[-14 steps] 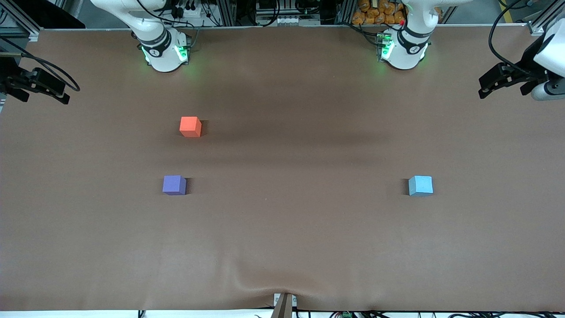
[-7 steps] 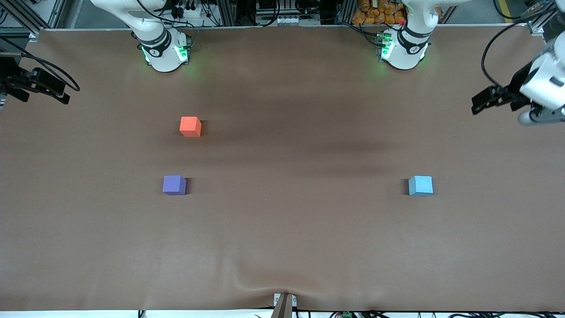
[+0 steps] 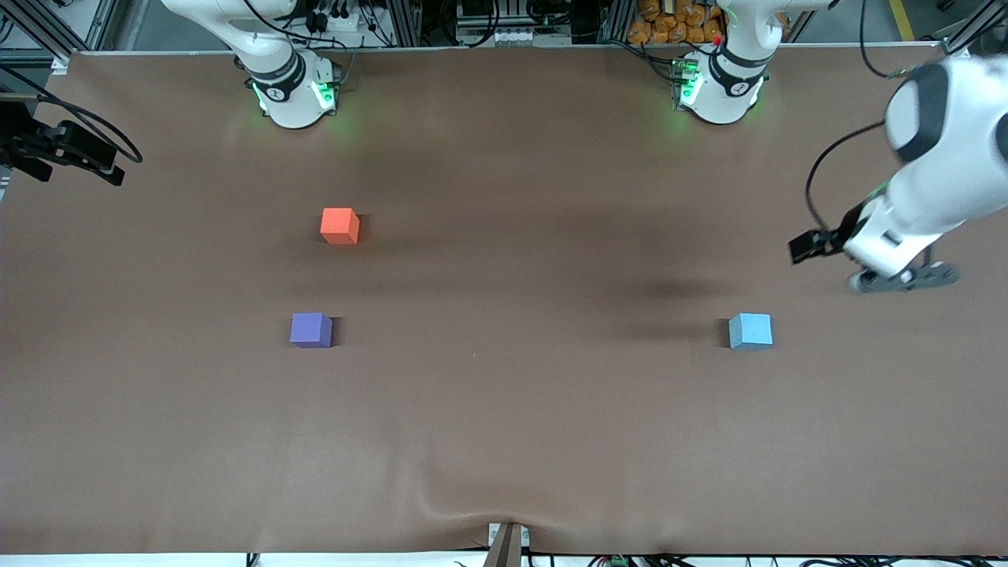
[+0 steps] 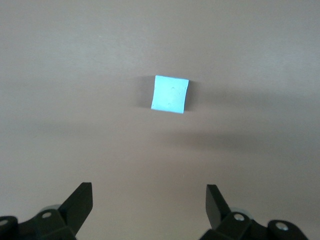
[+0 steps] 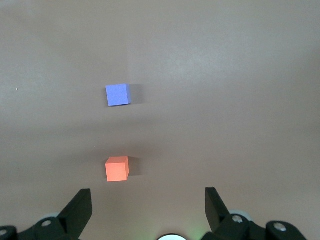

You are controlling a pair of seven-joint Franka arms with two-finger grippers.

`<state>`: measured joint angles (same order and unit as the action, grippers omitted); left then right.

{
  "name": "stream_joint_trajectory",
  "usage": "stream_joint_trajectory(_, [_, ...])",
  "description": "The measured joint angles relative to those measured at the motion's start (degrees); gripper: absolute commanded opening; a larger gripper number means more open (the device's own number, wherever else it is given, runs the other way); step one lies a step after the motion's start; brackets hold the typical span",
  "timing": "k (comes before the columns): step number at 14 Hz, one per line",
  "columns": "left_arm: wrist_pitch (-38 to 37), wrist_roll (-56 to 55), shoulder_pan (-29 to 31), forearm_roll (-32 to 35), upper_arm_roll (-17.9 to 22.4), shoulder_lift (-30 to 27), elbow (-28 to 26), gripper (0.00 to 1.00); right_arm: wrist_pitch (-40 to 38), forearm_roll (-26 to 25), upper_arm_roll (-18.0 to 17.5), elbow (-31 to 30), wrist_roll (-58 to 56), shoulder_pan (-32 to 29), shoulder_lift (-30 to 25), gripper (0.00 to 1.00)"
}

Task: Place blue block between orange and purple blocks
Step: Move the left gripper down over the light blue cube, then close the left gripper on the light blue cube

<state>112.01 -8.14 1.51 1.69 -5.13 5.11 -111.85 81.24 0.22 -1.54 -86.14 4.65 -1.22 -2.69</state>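
Note:
The light blue block (image 3: 750, 331) rests on the brown table toward the left arm's end. It also shows in the left wrist view as the blue block (image 4: 170, 94). My left gripper (image 3: 902, 278) hangs in the air, off to the side of that block and toward the left arm's end; in its wrist view the left gripper (image 4: 149, 196) is open and holds nothing. The orange block (image 3: 340, 226) and purple block (image 3: 311, 329) sit apart toward the right arm's end, the purple one nearer the front camera. My right gripper (image 5: 148, 196) waits open above them, over the orange block (image 5: 117, 169) and purple block (image 5: 118, 94).
The brown table cover (image 3: 504, 441) has a wrinkle at its front edge (image 3: 472, 504). The two arm bases (image 3: 295, 90) (image 3: 720, 87) stand along the back edge. The right arm's wrist (image 3: 67, 150) shows at the table's end.
The left arm has swung down from the table's end and in toward the blue block. The right arm and all three blocks have not moved.

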Motion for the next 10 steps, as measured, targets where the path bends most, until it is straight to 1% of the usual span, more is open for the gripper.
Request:
stream_joint_trajectory(3, [6.19,0.01,-0.03,0.0,-0.05,7.39,-0.15,1.0,-0.01,0.0,0.0,0.0,0.0,-0.03,0.0,1.0])
stream_joint_trajectory(5, [9.84,0.02,-0.03,0.0,-0.06,11.34,0.0,1.0,-0.02,0.0,0.0,0.0,0.0,-0.03,0.0,1.0])
stream_joint_trajectory(10, [18.07,0.04,-0.08,0.0,-0.11,18.34,0.26,1.0,-0.03,0.01,0.0,0.0,0.0,-0.05,0.0,1.0])
